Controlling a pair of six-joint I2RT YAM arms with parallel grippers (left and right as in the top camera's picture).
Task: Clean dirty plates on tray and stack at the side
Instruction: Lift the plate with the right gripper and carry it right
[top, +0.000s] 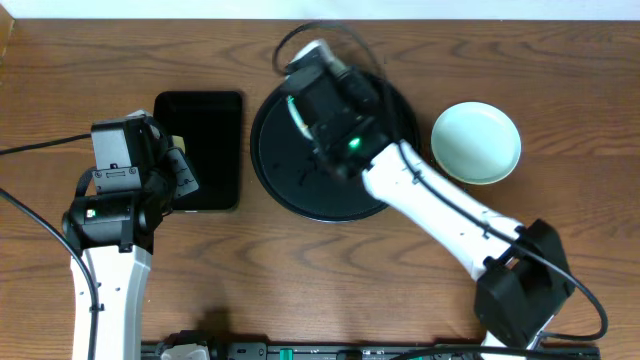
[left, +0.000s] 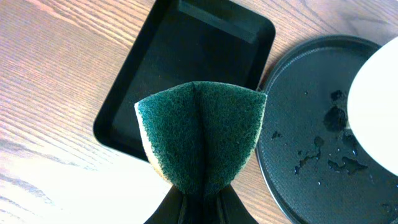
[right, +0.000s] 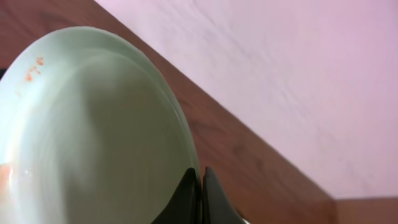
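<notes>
Two plates in view right now, and the right gripper (right: 200, 186) has one of them: its fingers are pressed tight together on the rim of a mint plate (right: 93, 143), pinching the edge at about 5 o'clock on the plate as the wrist camera sees it. That plate is tipped up steeply, its hollow face toward the lens, and there are orange smudges (right: 32, 70) up near its rim at 10 o'clock. From overhead, the right arm reaches in from 5 o'clock across the round tray (top: 290, 190), with the gripper hanging over the tray's upper left part, so the held plate is up in the air above the tray and not lying on it. The second mint plate (top: 476, 142) sits flat on the table (top: 560, 80), just beside the round tray at its 3 o'clock, and apart from the rim. Over on the other side, the left gripper (left: 199, 208) has its fingers clamped on a sponge (left: 199, 137), squeezing it into a fold with the dark green scouring face outward. It hovers above the left side of the rectangular tray (left: 186, 56), which lies at 9 o'clock of the round tray. Dark blotches (left: 336, 118) speckle the round tray's floor in the left wrist view.
</notes>
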